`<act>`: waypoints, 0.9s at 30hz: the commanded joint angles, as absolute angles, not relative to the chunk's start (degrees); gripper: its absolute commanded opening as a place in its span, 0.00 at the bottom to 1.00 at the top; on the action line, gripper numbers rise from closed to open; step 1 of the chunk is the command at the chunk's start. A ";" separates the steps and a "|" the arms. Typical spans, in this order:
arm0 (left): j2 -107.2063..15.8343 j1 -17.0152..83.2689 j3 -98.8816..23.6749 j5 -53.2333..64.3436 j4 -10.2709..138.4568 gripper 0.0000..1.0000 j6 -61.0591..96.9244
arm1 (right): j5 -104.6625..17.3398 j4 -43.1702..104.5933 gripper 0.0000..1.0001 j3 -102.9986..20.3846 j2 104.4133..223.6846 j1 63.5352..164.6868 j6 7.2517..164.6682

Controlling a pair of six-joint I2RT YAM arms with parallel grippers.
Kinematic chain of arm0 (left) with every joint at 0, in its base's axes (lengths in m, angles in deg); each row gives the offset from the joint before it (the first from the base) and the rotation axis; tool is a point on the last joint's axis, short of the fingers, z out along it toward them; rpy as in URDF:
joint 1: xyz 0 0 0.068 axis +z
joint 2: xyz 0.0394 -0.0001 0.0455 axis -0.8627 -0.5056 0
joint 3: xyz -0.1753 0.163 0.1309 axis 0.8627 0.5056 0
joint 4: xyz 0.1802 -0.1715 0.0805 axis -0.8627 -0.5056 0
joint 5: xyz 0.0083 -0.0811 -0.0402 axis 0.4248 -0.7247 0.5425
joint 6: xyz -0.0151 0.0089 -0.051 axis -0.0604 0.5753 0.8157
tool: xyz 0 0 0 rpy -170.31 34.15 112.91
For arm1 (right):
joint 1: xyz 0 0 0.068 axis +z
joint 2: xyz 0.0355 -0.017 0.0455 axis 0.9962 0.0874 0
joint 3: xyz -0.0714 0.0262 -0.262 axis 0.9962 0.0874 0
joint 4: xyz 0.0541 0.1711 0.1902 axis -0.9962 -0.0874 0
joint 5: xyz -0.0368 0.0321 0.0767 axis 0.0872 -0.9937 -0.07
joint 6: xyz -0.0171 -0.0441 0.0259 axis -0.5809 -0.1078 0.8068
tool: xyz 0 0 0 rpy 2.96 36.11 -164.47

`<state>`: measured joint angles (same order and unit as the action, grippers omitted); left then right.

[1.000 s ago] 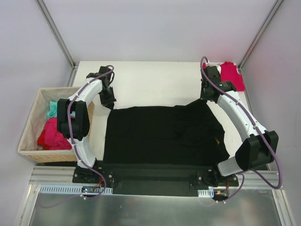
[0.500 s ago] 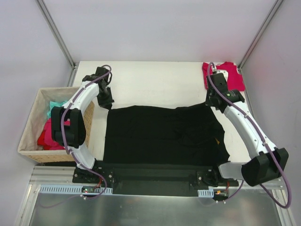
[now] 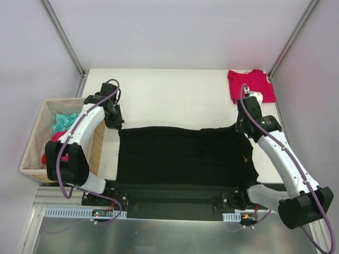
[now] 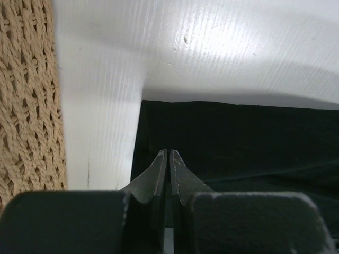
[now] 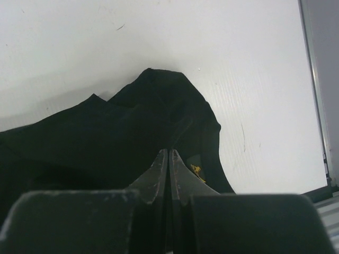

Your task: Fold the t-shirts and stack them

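basket (image 3: 37, 159): far left, off the table edge; teal + red cloth inside, not in play.
L claw (image 4: 169, 159): jaws fully closed at far-left corner of black tee; looks pinched on the cloth edge, can't confirm from wrist view.
black tee (image 3: 180, 156): spread flat mid-table, near side, far edge running L to R between the two claws.
R claw (image 5: 169, 159): jaws fully closed at far-right corner of black tee, cloth bunched up to a peak there; prob. gripping, not certain.
red tee (image 3: 251, 84): far-right corner of table, already folded small, well apart from black one.
step: prob. folding black tee, far edge held at both corners.
next: pull both corners just a little toward near hem, keep edge taut, then let go.
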<state>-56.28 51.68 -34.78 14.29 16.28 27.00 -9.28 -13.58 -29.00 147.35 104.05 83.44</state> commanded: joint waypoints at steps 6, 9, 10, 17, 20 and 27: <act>-48.15 51.01 -29.78 12.32 16.37 0.00 27.62 | -7.64 -16.94 0.01 -24.04 139.05 105.46 87.58; -47.45 51.01 -28.20 12.15 16.37 0.00 27.45 | -7.11 -18.26 0.01 -22.02 136.59 105.55 88.28; -47.19 51.01 -27.84 12.23 16.37 0.00 27.45 | -6.93 -18.87 0.01 -20.88 136.06 105.55 88.63; -47.01 51.01 -25.64 12.76 16.46 0.00 26.83 | -5.97 -21.34 0.01 -17.01 131.49 105.55 90.13; -47.10 51.01 -25.02 13.11 16.73 0.00 26.83 | -6.31 -21.87 0.01 -14.29 129.47 105.55 90.92; -49.29 51.01 -24.67 12.94 17.60 0.00 26.92 | -6.58 -22.83 0.01 -12.26 129.11 108.19 93.56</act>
<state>-48.91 51.68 -25.29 12.60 16.84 26.89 -7.92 -21.03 -11.91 129.05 106.81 91.07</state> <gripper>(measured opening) 0.009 0.015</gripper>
